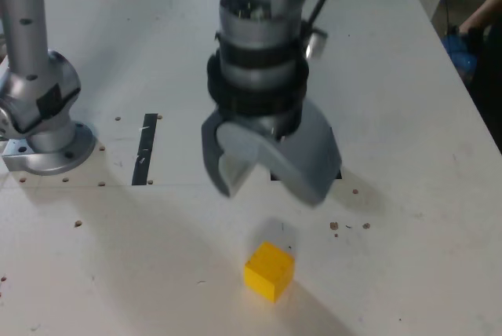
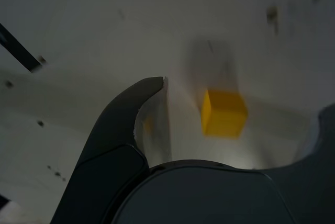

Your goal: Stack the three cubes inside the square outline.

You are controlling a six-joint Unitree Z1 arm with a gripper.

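A yellow cube [image 1: 268, 271] lies alone on the white table, near the front edge in the exterior view. My gripper [image 1: 267, 191] hangs above and just behind it, jaws spread wide with nothing between them. In the wrist view the same yellow cube [image 2: 224, 114] sits on the table between the two dark fingers [image 2: 123, 124] of the gripper [image 2: 241, 98], untouched. Of the square outline only black bits show behind the gripper; the rest is hidden. No other cube is in view.
The arm's grey base [image 1: 43, 136] stands at the exterior view's left. A straight black tape strip [image 1: 145, 147] lies beside it. Small screw holes dot the table [image 1: 408, 116]. A person's arm [image 1: 482, 14] shows past the far right edge.
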